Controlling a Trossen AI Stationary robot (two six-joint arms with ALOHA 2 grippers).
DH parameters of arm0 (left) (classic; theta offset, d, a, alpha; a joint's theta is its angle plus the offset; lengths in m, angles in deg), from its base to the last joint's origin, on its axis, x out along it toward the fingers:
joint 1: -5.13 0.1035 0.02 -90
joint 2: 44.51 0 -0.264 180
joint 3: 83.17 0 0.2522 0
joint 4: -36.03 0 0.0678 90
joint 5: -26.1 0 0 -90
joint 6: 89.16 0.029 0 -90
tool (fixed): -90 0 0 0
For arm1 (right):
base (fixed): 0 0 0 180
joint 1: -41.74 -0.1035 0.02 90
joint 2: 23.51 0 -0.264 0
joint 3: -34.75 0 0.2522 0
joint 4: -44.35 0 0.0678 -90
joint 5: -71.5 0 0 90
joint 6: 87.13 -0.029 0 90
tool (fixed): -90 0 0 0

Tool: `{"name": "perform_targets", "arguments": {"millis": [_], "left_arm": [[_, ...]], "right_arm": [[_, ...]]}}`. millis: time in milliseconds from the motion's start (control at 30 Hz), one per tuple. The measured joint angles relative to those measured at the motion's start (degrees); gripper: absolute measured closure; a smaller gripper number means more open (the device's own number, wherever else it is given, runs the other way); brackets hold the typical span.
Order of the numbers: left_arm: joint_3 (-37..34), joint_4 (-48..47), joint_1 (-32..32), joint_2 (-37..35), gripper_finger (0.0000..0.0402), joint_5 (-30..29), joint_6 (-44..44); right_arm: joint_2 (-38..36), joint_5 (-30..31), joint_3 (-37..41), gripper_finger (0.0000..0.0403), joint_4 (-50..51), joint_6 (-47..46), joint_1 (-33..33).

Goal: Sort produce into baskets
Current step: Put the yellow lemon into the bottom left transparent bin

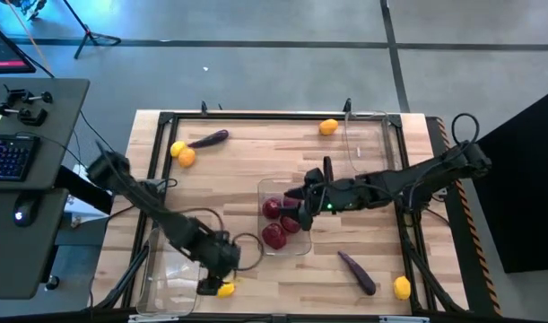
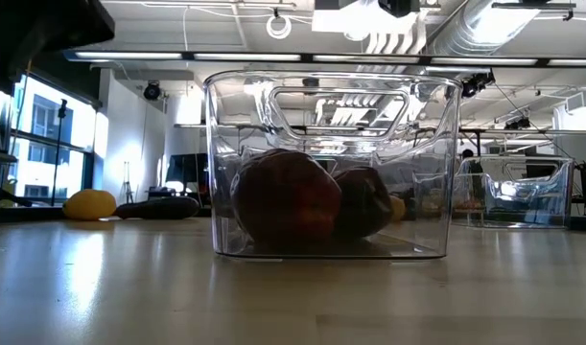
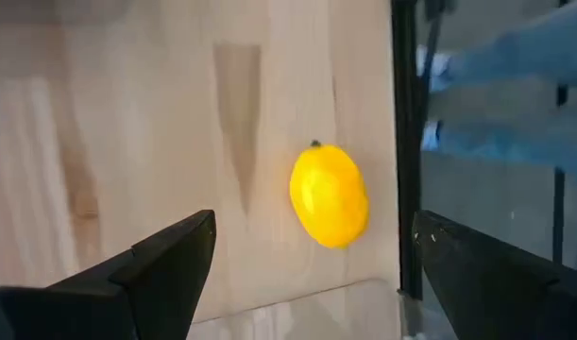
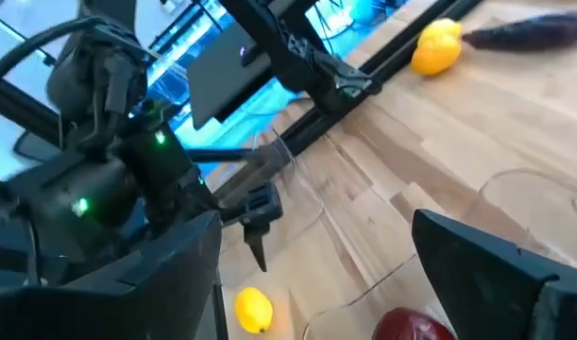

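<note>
A yellow lemon-like fruit lies on the wood near the table's front edge. My left gripper hangs open several centimetres above it, touching nothing. My right gripper is open and empty above the middle clear basket. That basket holds dark red round fruits. A second clear basket stands at the near left, beside the left gripper. A third stands at the far right.
A yellow and an orange fruit lie with a purple eggplant at the far left. Another fruit lies at the far edge. An eggplant and a yellow fruit lie near right. A black frame rail edges the table.
</note>
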Motion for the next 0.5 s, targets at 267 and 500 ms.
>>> {"name": "perform_targets", "arguments": {"millis": [267, 500], "left_arm": [[8.15, -7.05, -0.08, 10.14, 0.0055, -1.64, 0.25], [13.62, -8.46, -3.51, 15.16, 0.0055, -1.48, -3.49]], "right_arm": [[2.79, -1.06, 0.02, 0.0063, 4.53, -1.44, -0.72], [2.9, -1.18, 0.02, 0.0063, 14.36, -1.22, -0.72]]}}
